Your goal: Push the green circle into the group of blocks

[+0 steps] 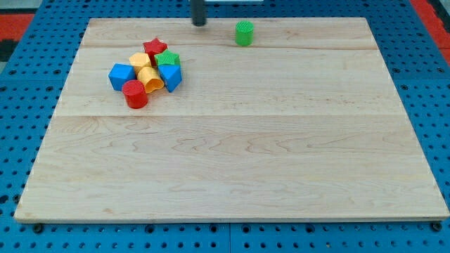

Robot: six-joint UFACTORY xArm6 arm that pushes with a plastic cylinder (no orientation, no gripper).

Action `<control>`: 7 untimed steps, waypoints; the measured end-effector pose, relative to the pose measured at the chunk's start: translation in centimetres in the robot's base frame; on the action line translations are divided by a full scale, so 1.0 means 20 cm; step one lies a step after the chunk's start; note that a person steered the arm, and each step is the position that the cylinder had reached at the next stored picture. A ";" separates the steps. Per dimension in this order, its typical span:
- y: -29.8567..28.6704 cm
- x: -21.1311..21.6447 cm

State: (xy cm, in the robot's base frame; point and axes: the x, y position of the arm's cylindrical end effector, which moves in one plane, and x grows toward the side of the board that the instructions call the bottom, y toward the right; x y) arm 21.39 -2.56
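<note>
One green circle sits upper centre, apart from the cluster at upper left. My tip, a bare rod without jaws, hovers left of it; approach step, needing to circle right.

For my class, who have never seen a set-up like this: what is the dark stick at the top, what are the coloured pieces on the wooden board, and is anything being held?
There is one picture, from a single camera looking down on a wooden board. The dark stick is a robot arm's rod; my tip slides on the board and pushes blocks. It has no fingers, so nothing is held. The green circle stands alone to the tip's right, apart from it. At the view's left sits a tight group: red star, green, yellow, blue and red blocks. The job is to push the circle into that group.
</note>
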 end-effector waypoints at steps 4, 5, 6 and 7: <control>0.88 0.15; 1.08 0.30; 1.28 0.37; 1.34 0.25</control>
State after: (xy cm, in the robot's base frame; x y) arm 26.31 24.19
